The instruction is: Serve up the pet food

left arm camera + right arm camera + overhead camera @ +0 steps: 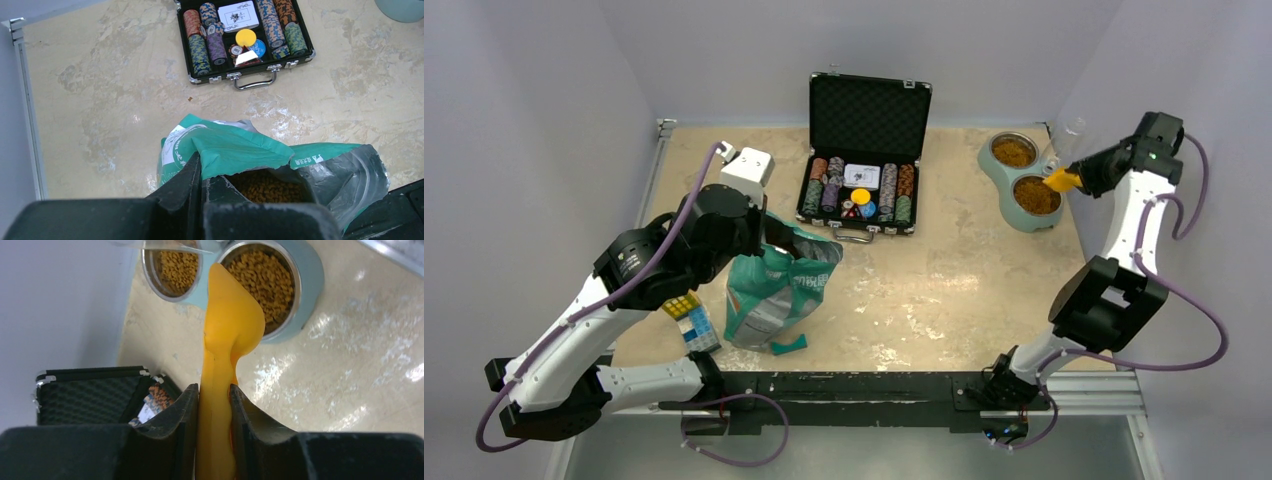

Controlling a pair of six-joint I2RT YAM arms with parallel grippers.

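A teal-green bag [774, 290] stands open at the near left, with brown pet food [265, 187] showing inside its mouth. My left gripper [201, 169] is shut on the bag's torn top edge; in the top view that left gripper [762, 238] sits at the bag's upper rim. More pet food [1014, 152] fills both steel bowls of a grey-green double feeder [992, 175] at the far right. My right gripper [215, 396] is shut on the handle of a yellow-orange scoop [232, 325], held over the nearer bowl's pet food [267, 285]. The feeder has a clear bottle.
An open black case of poker chips [864, 190] lies at the back centre. A white box [747, 172] is mounted on the left arm's wrist. A colourful cube [682, 305] and a small patterned box [699, 332] lie left of the bag, and a torn teal strip [789, 346] lies before it.
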